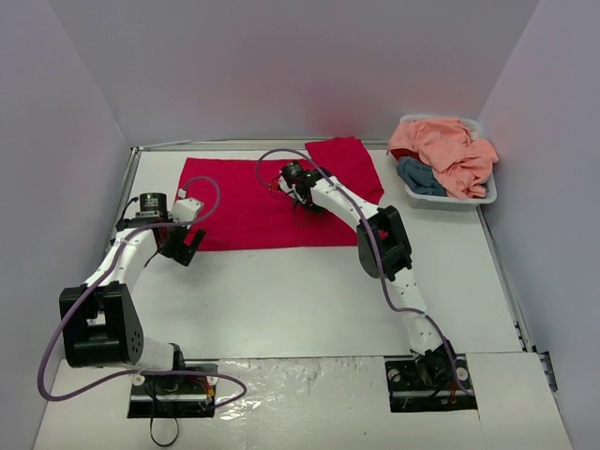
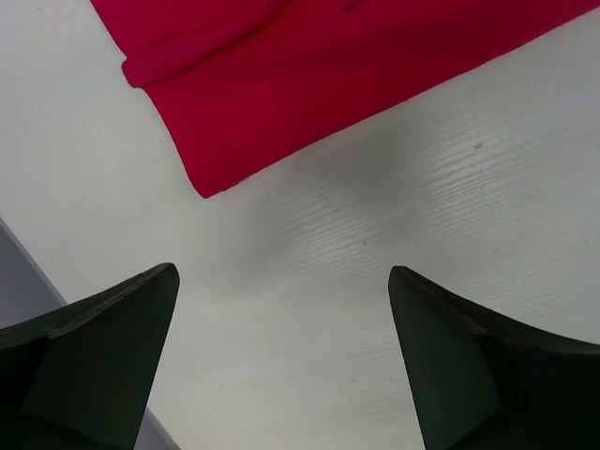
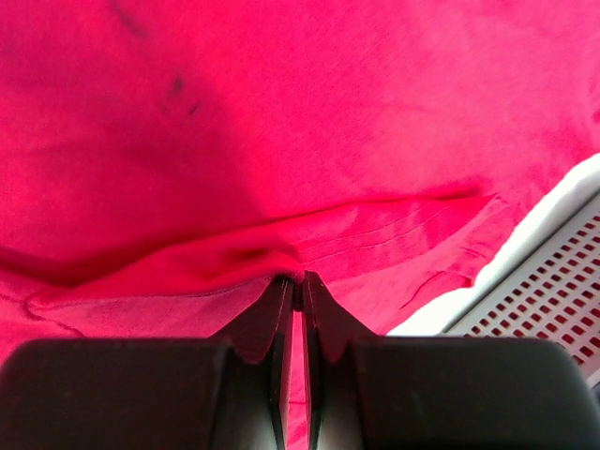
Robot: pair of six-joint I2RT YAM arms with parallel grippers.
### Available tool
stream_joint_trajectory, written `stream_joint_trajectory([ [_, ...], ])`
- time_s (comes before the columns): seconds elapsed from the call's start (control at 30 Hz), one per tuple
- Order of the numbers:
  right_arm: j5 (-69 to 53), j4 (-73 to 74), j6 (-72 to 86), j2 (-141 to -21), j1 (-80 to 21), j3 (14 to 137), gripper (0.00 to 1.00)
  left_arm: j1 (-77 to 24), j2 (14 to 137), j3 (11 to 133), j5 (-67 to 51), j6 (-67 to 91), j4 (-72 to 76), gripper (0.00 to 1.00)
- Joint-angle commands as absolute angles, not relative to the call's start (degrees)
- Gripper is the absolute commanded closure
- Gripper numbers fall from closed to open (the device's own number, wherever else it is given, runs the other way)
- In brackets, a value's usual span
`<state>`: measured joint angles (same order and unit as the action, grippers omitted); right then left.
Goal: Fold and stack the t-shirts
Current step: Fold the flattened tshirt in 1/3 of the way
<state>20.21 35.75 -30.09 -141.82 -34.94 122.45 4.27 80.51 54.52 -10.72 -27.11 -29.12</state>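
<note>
The crimson-red t-shirt (image 1: pixel 248 211) lies spread at the back middle of the table, one part folded up toward the back right. My right gripper (image 1: pixel 298 192) is shut on a fold of the red t-shirt (image 3: pixel 281 141), pinching cloth between its fingertips near the shirt's middle. My left gripper (image 1: pixel 187 246) is open and empty, just off the shirt's near-left corner (image 2: pixel 202 183), above bare table. A peach-pink t-shirt (image 1: pixel 445 150) and a teal-blue t-shirt (image 1: pixel 417 175) lie crumpled in the basket.
The white plastic basket (image 1: pixel 448 199) stands at the back right; its slotted wall shows in the right wrist view (image 3: pixel 553 300). Grey walls close in the left, back and right. The table's left edge (image 2: pixel 23 272) is near my left gripper.
</note>
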Motion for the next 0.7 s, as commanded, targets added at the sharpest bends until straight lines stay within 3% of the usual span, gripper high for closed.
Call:
stream_joint_trajectory([
  [0.0, 22.5, 36.7, -30.5, -142.3, -35.3, 125.7, 1.0, 4.8, 80.5, 54.1, -11.5, -26.5, -28.4, 0.06],
  [0.67, 26.2, 33.0, -31.8, -145.1, -36.2, 129.4, 1.0, 4.8, 81.4, 53.2, -12.0, -26.7, -27.3, 0.06],
])
